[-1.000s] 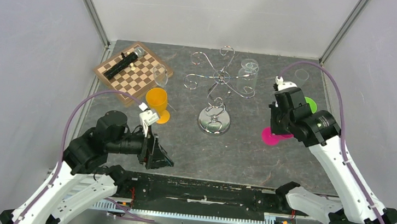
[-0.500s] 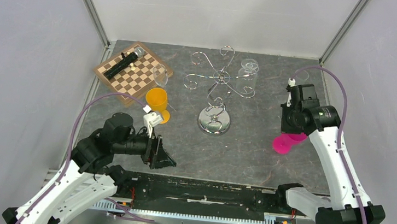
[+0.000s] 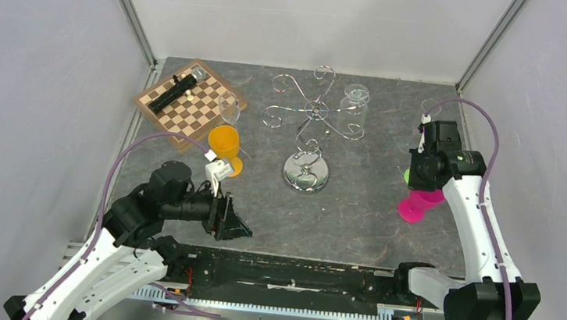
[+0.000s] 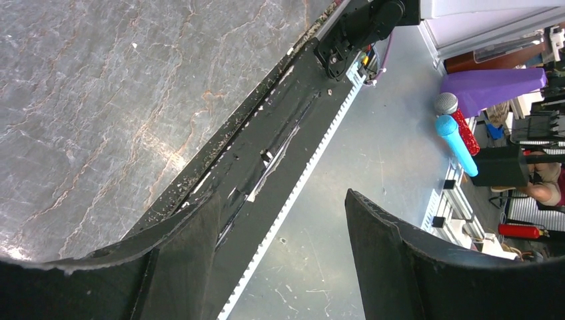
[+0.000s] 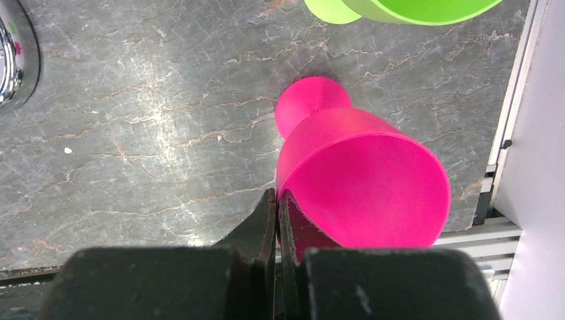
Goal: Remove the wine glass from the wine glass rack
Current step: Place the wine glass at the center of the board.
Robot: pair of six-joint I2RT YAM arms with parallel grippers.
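The chrome wine glass rack (image 3: 312, 120) stands at the table's middle back on its round base, which also shows in the right wrist view (image 5: 14, 60). A clear glass (image 3: 355, 99) hangs on its right arm. My right gripper (image 3: 420, 189) is shut on the rim of a pink wine glass (image 3: 415, 206), one finger inside the cup, right of the rack. In the right wrist view the gripper (image 5: 276, 198) pinches the pink glass (image 5: 363, 177) upright, foot down by the table; I cannot tell if the foot touches. My left gripper (image 3: 236, 230) is open and empty over the front rail (image 4: 283, 200).
An orange glass (image 3: 224, 145) and a clear glass (image 3: 229, 108) stand left of the rack. A chessboard (image 3: 191, 112) with a black object (image 3: 173, 93) lies at the back left. A green glass (image 5: 400, 8) stands just behind the pink one. The table's right edge (image 5: 516, 100) is close.
My right arm has carried the pink glass to the right and a little nearer, turning it from tilted to upright. My left arm has shifted slightly right.
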